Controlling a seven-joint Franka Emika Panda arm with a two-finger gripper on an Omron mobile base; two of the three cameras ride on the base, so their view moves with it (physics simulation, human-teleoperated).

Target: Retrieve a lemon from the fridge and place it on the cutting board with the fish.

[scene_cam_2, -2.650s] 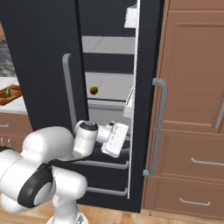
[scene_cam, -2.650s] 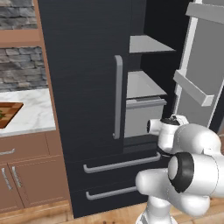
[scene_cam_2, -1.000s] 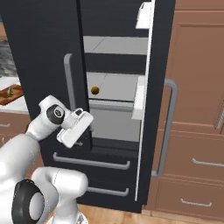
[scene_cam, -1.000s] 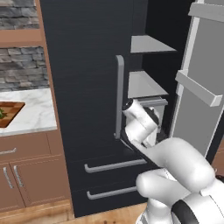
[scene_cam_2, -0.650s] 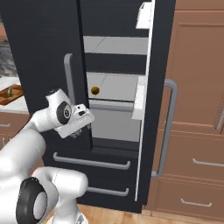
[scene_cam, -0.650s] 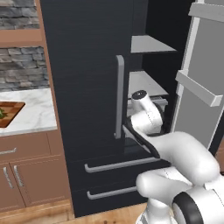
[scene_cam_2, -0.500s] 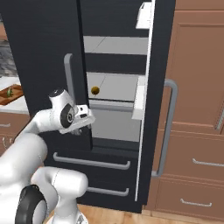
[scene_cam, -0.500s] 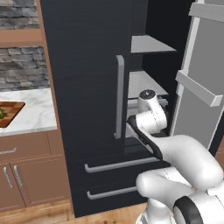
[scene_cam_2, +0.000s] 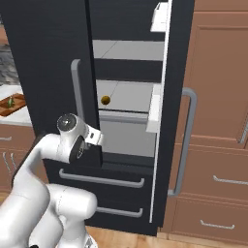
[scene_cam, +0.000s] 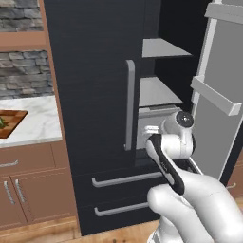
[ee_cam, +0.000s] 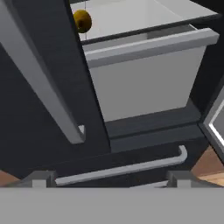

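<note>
The lemon [scene_cam_2: 105, 100] is a small yellow-olive ball on a grey shelf inside the fridge [scene_cam_2: 48, 72], just behind the edge of the closed left door. From the hand view the lemon [ee_cam: 82, 20] lies up and to the left, above a grey drawer [ee_cam: 144, 83]. My gripper [ee_cam: 111, 180] is open and holds nothing; it sits low in front of the fridge's opening, well short of the lemon. The hand [scene_cam_2: 89, 140] faces the drawer. At far left, the cutting board [scene_cam_2: 12, 104] rests on the counter with the fish [scene_cam_2: 9, 101] on it.
The fridge's right door [scene_cam: 218, 99] stands swung open, with a shelf rail on its inner side. The closed left door's bar handle [scene_cam: 129, 104] is close to my wrist. Two lower drawers with bar handles [scene_cam_2: 101, 180] lie below. Wooden cabinets [scene_cam_2: 218, 121] flank the fridge on the right.
The arm has swung from the right side of the opening to the left. The fridge's right door stands wider than before. Over the last second the hand turned to face the grey drawer.
</note>
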